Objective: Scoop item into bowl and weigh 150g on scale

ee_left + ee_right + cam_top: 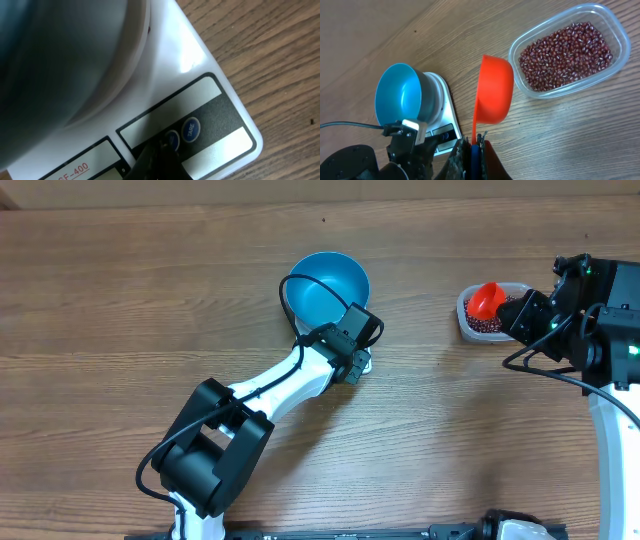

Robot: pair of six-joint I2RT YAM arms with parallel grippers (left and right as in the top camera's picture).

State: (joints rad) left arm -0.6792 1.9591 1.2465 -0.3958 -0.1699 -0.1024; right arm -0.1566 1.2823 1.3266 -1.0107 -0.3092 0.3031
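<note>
The empty blue bowl (325, 288) stands on the white scale (200, 65). My left gripper (159, 159) is shut, and its dark tip rests on the scale's button panel at a round blue button (173, 140), beside the TARE button (191, 129). In the overhead view the left gripper (355, 365) sits just in front of the bowl. My right gripper (477, 150) is shut on the thin handle of an orange-red scoop (495, 90), which is tipped on edge beside the clear tub (616, 30) of red-brown beans (565, 50). The scoop's inside is visible in the overhead view.
The tub (463, 310) lies at the right of the wooden table, with the scoop (487, 300) over its left end. The left arm (270, 390) stretches diagonally from the front edge toward the bowl. A black cable (300, 290) loops over the bowl's rim.
</note>
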